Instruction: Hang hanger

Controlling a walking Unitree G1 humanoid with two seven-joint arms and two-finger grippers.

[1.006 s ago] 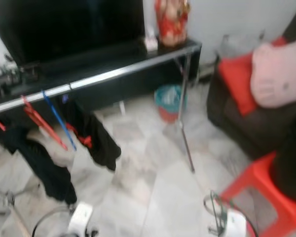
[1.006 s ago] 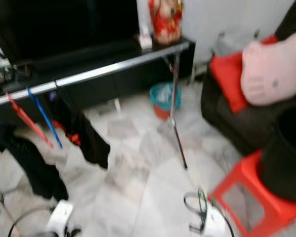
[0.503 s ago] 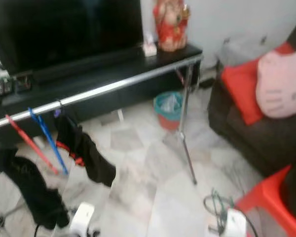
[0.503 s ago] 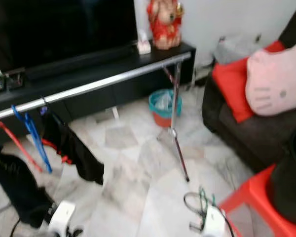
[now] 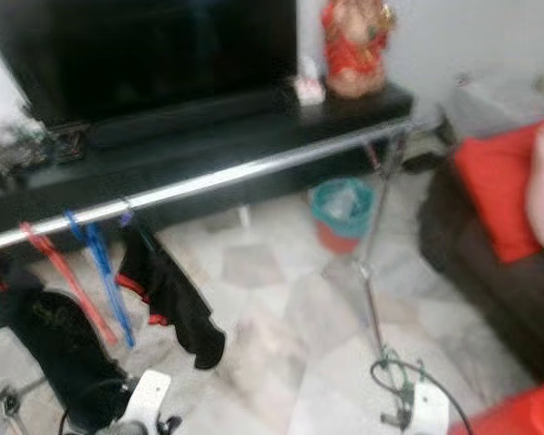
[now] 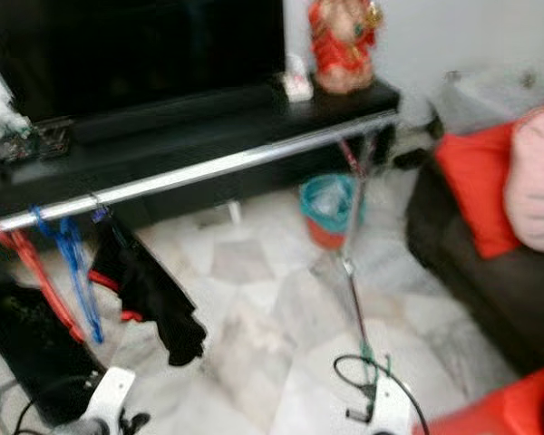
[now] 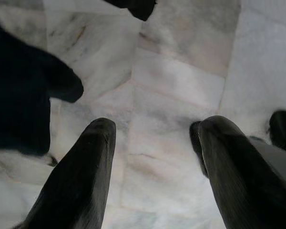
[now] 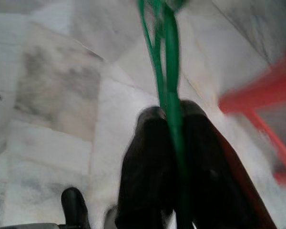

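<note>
Green hanger (image 8: 167,71) pinched between right gripper (image 8: 170,143) fingers (image 8: 143,157).

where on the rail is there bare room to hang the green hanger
The long bare run of the rail lies between the black garment and the upright stand pole. The robot's-left end is crowded: red hanger, blue hanger and dark clothes hang close together. The right gripper holds the green hanger.
</note>
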